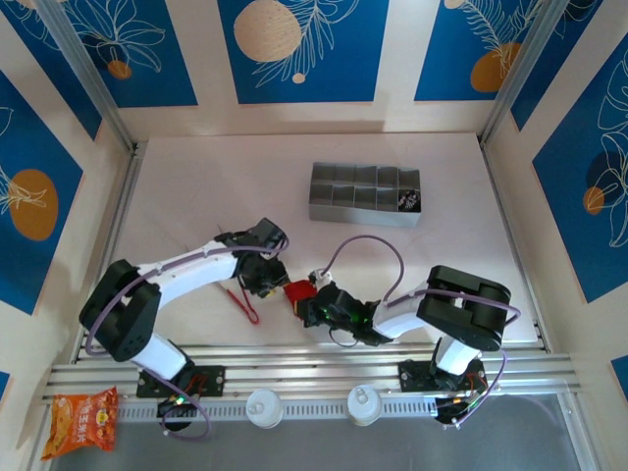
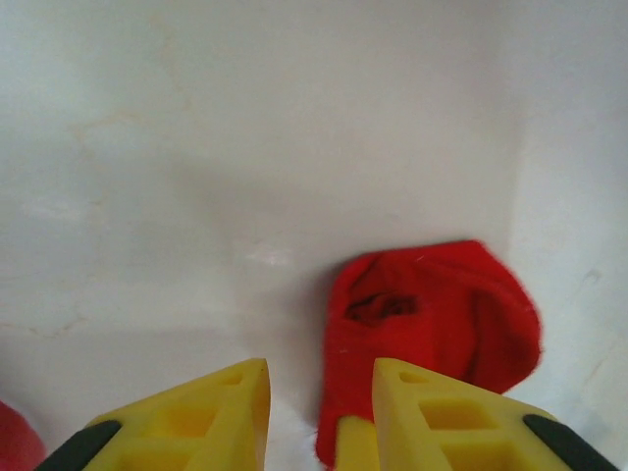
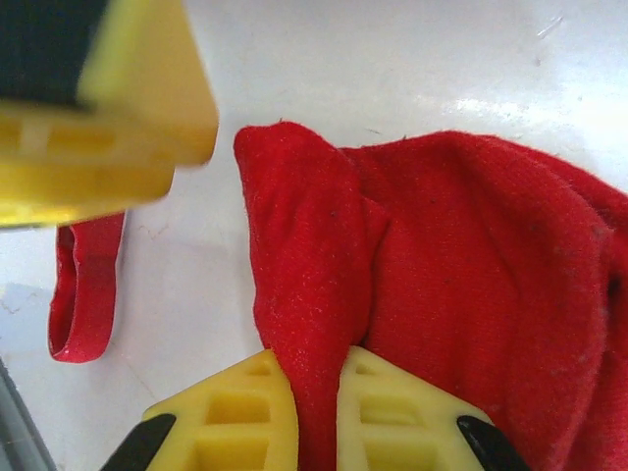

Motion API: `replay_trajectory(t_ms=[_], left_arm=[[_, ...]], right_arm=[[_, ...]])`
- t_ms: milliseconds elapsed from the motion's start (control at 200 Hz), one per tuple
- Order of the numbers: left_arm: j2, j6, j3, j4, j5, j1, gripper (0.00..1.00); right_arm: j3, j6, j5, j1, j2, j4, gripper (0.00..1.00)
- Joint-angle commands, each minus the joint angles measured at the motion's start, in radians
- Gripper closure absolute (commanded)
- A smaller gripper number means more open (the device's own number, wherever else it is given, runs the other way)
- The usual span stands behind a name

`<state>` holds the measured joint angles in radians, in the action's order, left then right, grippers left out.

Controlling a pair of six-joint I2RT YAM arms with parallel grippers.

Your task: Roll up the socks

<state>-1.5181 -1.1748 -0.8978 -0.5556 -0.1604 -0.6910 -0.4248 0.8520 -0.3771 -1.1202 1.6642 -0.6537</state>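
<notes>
Red fabric sock (image 1: 297, 291) lies bunched on the white counter (image 1: 196, 196), just below the middle of the overhead frame, between both hands. Right hand (image 3: 316, 392) is nipped narrow on a raised fold of it at the bottom of its wrist view. Left hand (image 2: 319, 392) hovers with its fingers apart and nothing between them, the sock beside one finger. To roll well, I judge the pinched fold should be gripped tight and turned over itself while the free hand pins the loose cloth. The sock looks soft, fuzzy and crumpled, with a dark opening showing.
</notes>
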Motion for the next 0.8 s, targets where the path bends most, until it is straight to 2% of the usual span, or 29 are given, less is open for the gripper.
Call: replay_trajectory(t_ms=[0,155,395,670,795], left_arm=[[0.048,0.059,0.058,0.135,-0.044,-0.003,0.68],[0.023,0.069,0.101,0.213,-0.071,-0.013,0.67],[-0.104,0.093,0.062,0.258,-0.092,-0.034,0.67],[-0.215,0.151,0.009,0.172,-0.100,-0.071,0.62],[-0.284,0.179,-0.033,0.076,-0.105,-0.093,0.61]], right_arm=[[0.109,0.029,0.089,0.024,0.154,0.431,1.00],[0.126,0.070,0.108,0.055,0.172,0.410,1.00],[0.133,0.062,0.148,0.096,0.174,0.388,1.00],[0.144,0.034,0.199,0.182,0.183,0.369,1.00],[0.146,0.023,0.213,0.221,0.185,0.365,1.00]])
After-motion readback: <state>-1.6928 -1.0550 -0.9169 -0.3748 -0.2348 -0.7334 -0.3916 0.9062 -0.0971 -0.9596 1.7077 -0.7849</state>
